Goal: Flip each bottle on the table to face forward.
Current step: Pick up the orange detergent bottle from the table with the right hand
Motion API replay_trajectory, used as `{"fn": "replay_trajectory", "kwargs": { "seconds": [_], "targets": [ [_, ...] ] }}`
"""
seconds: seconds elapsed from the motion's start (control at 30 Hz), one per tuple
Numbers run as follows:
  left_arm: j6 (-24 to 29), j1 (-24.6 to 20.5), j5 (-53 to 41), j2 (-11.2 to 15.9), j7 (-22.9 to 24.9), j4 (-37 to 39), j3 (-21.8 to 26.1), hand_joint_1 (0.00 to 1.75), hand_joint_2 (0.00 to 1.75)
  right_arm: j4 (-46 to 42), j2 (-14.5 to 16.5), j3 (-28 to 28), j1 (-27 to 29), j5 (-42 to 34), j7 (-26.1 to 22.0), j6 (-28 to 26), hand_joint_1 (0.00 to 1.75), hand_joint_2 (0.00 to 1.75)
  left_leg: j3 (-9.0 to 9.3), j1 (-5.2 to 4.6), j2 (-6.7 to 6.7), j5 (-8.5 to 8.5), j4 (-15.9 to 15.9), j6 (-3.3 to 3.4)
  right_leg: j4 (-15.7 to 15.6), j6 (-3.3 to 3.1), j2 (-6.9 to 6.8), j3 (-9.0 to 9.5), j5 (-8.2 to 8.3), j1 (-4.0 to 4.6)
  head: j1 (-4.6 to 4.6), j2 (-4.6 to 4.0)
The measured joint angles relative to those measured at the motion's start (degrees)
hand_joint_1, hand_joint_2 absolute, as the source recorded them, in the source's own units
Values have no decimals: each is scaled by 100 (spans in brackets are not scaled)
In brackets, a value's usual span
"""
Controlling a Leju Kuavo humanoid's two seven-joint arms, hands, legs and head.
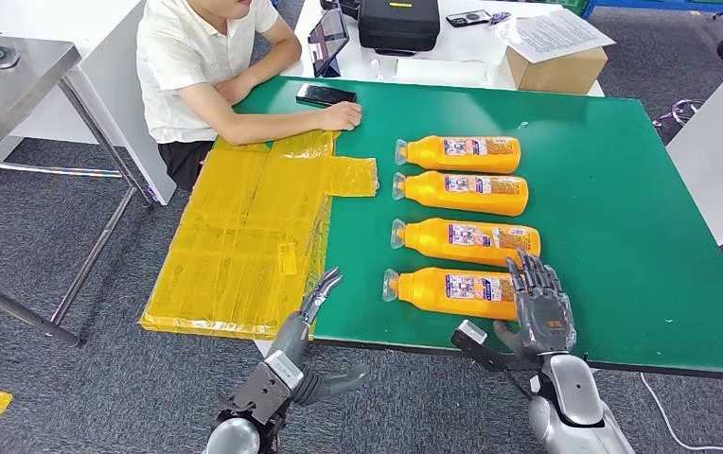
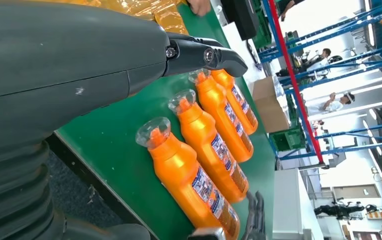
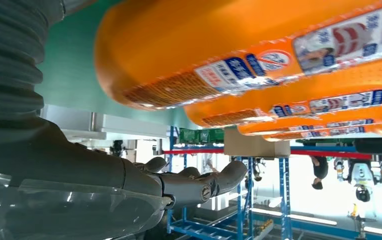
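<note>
Several orange bottles lie on their sides in a column on the green table (image 1: pixel 623 218), clear caps to the left, printed labels up. The nearest bottle (image 1: pixel 452 291) (image 2: pixel 191 182) (image 3: pixel 219 55) lies close to the front edge; behind it are a second (image 1: pixel 462 240), a third (image 1: pixel 462 192) and the farthest (image 1: pixel 460 153). My right hand (image 1: pixel 537 305) hovers by the base end of the nearest bottle, fingers spread and holding nothing. My left hand (image 1: pixel 320 291) hangs off the table's front left corner, fingers extended, nothing in it.
A yellow plastic-wrapped sheet (image 1: pixel 244 236) overhangs the table's left side. A person in a white shirt (image 1: pixel 206 66) sits at the far left with a hand on the table beside a black phone (image 1: pixel 325 94). A cardboard box (image 1: pixel 556 66) stands behind.
</note>
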Motion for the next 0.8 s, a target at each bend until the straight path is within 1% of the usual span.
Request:
{"fn": "replay_trajectory", "kwargs": {
  "seconds": [0.13,0.37,0.53,0.8],
  "targets": [
    [-52,-30,11,-12,15,43,-19,0,175,128,-4,140,-152,-1,48,207,0,175,0,0,0,0,0,0,1,0,0,0,1,0,-1,0],
    [-82,-38,64,-35,39,80,-23,0,175,503,-74,298,-404,-76,334,741,0,175,0,0,2,-1,0,0,0,0,1,-1,0,1,0,0],
    [-108,-52,64,-36,41,80,-25,0,175,926,-96,314,-684,-291,295,802,0,175,11,0,1,0,0,1,-1,1,1,9,1,0,0,0],
    [-109,-48,57,-33,80,78,-25,0,175,1090,-75,317,-763,-386,308,929,0,175,34,0,2,0,0,1,-2,1,1,29,1,0,-1,0]
  ]
}}
